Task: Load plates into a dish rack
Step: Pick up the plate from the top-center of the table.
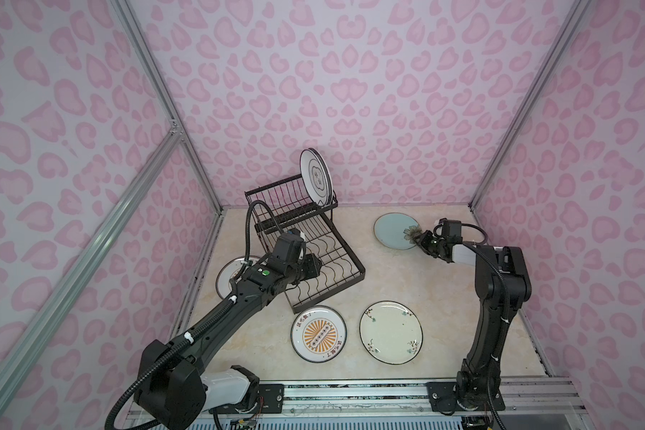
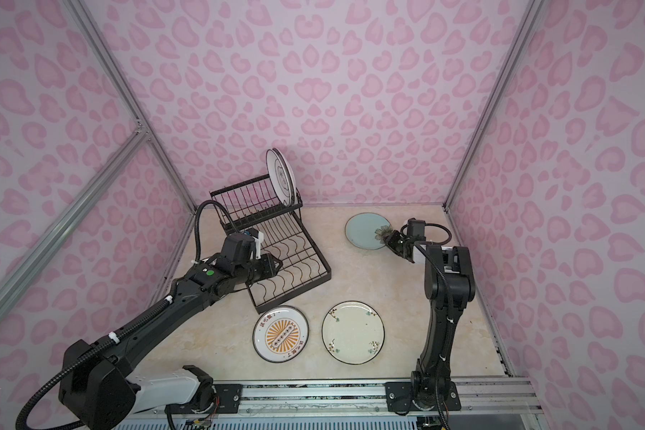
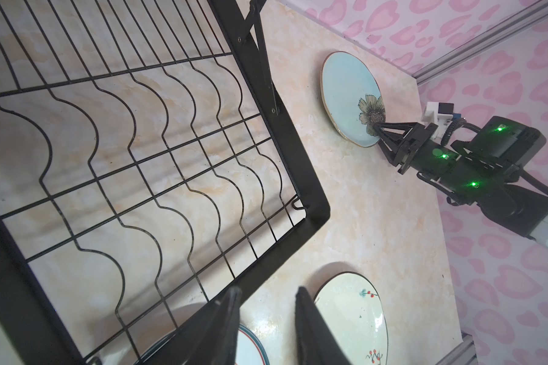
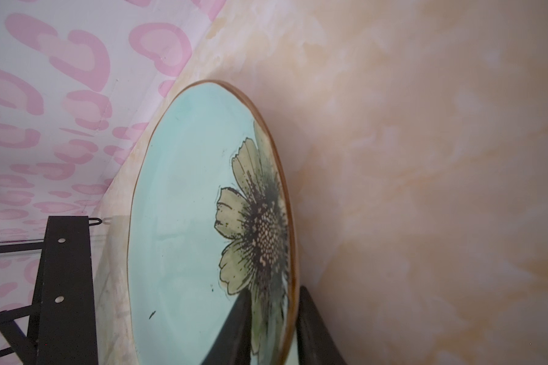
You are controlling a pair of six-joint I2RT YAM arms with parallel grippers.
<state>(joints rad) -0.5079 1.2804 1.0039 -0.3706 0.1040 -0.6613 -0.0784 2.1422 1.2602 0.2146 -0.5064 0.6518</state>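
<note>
Black wire dish rack (image 1: 324,260) carries two plates, upright in its raised tier. We count four more flat on the counter (image 1: 432,298). Our right tool (image 4: 272,294) straddles the rim of the blue-green plate (image 1: 391,231); whether it pinches, we cannot tell. Left tool (image 3: 267,290) gapes empty above the rack.

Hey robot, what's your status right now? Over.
Left fingers open, empty, above dish rack tray. Right fingers straddle rim of blue flower plate, grip unconfirmed. Two plates racked. Nothing in the way.
</note>
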